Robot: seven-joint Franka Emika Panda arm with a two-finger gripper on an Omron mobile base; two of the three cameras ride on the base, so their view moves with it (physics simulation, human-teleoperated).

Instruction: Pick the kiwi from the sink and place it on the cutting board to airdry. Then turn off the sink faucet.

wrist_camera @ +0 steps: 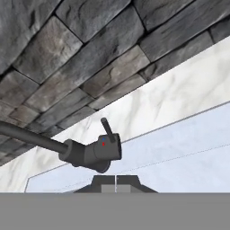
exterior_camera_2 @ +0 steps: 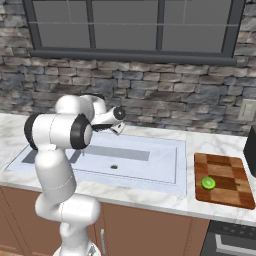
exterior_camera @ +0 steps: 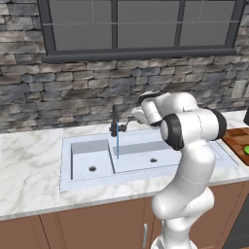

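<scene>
Beyond the hand [wrist_camera: 116, 182] (shut): sink faucet [wrist_camera: 96, 152].

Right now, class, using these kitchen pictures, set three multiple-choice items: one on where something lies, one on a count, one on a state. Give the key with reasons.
1. Where does the kiwi lie?
A. In the larger basin
B. On the cutting board
C. On the window sill

2. How many dark drain holes show in the sink in the left base view?
A. One
B. Two
C. Four

3. What is the state of the sink faucet?
A. Running, with a thin blue stream falling
B. Off and dry
C. Lying flat on the counter

Key:
1 B, the green fruit sits on the checkered wooden board, right of the sink.
2 B, each basin shows one drain hole.
3 A, a blue line of water drops from the spout into the sink, while the claw is close in front of the lever.
</scene>
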